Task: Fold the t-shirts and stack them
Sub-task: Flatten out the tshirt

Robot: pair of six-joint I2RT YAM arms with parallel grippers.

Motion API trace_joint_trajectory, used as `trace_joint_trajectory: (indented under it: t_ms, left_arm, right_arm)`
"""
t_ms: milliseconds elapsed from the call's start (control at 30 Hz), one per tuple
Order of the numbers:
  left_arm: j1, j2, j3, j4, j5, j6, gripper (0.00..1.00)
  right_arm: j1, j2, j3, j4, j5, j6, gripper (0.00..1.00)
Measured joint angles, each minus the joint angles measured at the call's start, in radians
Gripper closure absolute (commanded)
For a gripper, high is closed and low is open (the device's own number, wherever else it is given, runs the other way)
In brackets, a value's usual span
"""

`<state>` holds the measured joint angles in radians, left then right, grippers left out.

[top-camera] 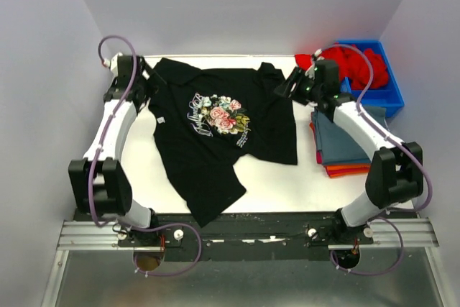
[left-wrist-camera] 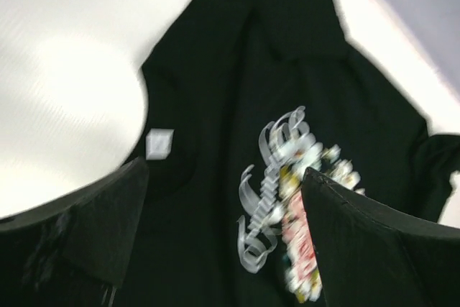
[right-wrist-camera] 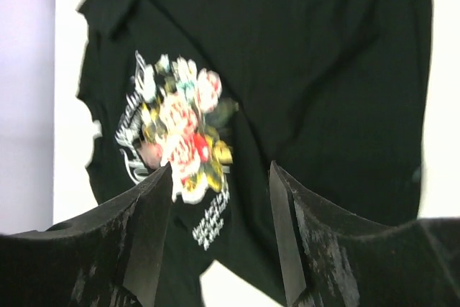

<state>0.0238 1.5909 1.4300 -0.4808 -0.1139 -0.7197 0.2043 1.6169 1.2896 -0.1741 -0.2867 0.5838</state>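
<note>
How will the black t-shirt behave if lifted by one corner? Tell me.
Probably floppy: the black t-shirt lies creased with uneven edges, so it would likely sag from a pinch. Pushed, it would likely bunch, not slide whole.

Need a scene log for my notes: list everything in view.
black tee: one, black with flower print, spread out mid-table, print up
stack: one, folded, slate-blue on top with orange and red edges below, right of the black tee
red cloth: one heap, red, in the bin, spilling over its left rim
bin: one, blue, far right corner
table: one, white, under everything
left gripper: one, black, open, above the tee's collar side
right gripper: one, black, open, above the tee's far right part
</note>
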Motion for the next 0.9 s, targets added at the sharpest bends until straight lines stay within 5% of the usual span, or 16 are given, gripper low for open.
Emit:
trace_joint_trajectory:
  t_ms: [100, 200, 367, 533, 900]
  left_arm:
    - [-0.01, -0.169, -0.243, 0.01, -0.037, -0.029, 0.02]
    - [-0.034, -0.309, -0.451, 0.022, -0.08, -0.06, 0.13]
    - [-0.052, -0.438, -0.662, 0.032, -0.135, -0.08, 0.22]
    - [-0.051, -0.364, -0.705, 0.067, -0.141, -0.082, 0.26]
    - [-0.051, -0.17, -0.705, 0.188, -0.099, -0.082, 0.54]
  right_arm:
    - [0.089, -0.076, -0.145, 0.019, 0.081, 0.011, 0.37]
    - [0.159, -0.145, -0.23, 0.032, 0.142, 0.016, 0.39]
    - [0.167, -0.264, -0.341, 0.046, 0.278, 0.021, 0.4]
    - [0.162, -0.347, -0.439, 0.048, 0.371, 0.023, 0.4]
    - [0.162, -0.363, -0.469, 0.077, 0.379, 0.023, 0.4]
